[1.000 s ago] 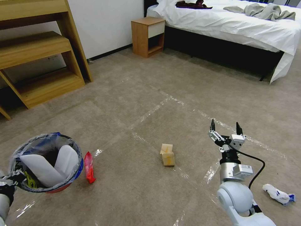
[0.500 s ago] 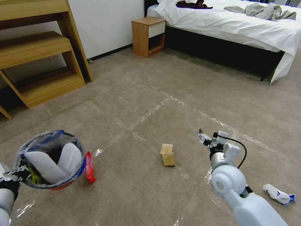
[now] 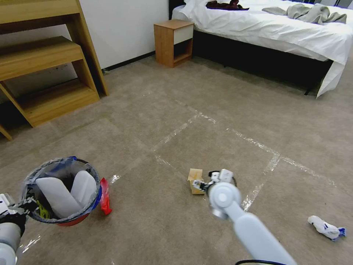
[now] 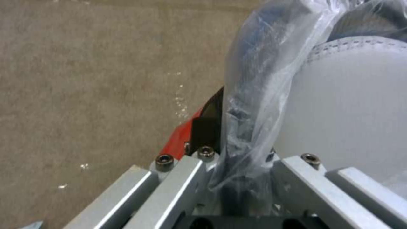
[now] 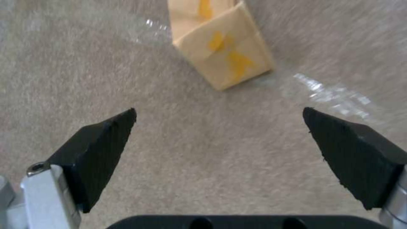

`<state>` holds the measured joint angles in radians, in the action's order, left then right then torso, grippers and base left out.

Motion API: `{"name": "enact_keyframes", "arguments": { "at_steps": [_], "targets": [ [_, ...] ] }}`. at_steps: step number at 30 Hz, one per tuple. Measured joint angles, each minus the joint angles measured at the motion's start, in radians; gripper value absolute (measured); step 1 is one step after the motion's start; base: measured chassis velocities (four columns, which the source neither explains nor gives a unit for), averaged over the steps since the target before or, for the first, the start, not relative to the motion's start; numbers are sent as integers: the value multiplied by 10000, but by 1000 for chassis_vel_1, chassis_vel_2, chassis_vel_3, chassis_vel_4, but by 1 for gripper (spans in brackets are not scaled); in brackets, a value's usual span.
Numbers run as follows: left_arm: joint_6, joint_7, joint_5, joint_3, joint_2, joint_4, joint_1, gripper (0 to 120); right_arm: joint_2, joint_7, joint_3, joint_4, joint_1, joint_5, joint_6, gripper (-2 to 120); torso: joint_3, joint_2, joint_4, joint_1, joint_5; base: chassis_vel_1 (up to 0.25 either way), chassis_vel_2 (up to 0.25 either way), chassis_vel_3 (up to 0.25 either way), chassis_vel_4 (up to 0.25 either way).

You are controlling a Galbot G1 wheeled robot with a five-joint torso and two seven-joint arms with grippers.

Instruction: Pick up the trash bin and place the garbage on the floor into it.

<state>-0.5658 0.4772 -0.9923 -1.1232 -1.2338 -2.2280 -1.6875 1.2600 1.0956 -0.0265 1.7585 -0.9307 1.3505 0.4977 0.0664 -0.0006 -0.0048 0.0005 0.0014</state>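
Bin-side first: left gripper [image 3: 16, 213] is clamped on the near rim of the trash bin [image 3: 62, 189], fingers pinching the bag-lined edge [image 4: 237, 159]. Two white slippers [image 3: 70, 191] stand inside it. Red wrapper [image 3: 104, 197] lies on the floor [image 3: 154, 228] just off the bin's right side.

Right gripper [image 3: 200, 184] is low over the carpet, jaws spread wide, nothing between the black pads [image 5: 106, 140]. Tan paper bag [image 5: 222, 47] lies just ahead of the fingertips, not yet between them. Crumpled tissue [image 3: 326, 228] sits well off to the right.

Step in hand, by my reading: reach for the paper bag. Next move calls for advancing until the pads straddle it, then closing.
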Motion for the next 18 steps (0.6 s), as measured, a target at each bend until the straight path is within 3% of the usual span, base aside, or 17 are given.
{"name": "enact_keyframes", "arguments": {
  "at_steps": [6,9,18],
  "targets": [
    [0,2,60,33,-128,48,-45,1,492,-364,-40,-816,93,-209,-209,100,0,0,0,0,-3,0,0,0,0],
    [0,5,73,69,-189,47,-74,1,954,-1001,176,-1893,93,-760,-663,98,-1,0,-1,0,0,0,0,0,0],
    [15,8,73,65,-196,28,-171,1,1155,-1710,275,-2590,162,-1335,-1062,94,-1,0,-1,0,-1,0,0,0,0]
  ]
}}
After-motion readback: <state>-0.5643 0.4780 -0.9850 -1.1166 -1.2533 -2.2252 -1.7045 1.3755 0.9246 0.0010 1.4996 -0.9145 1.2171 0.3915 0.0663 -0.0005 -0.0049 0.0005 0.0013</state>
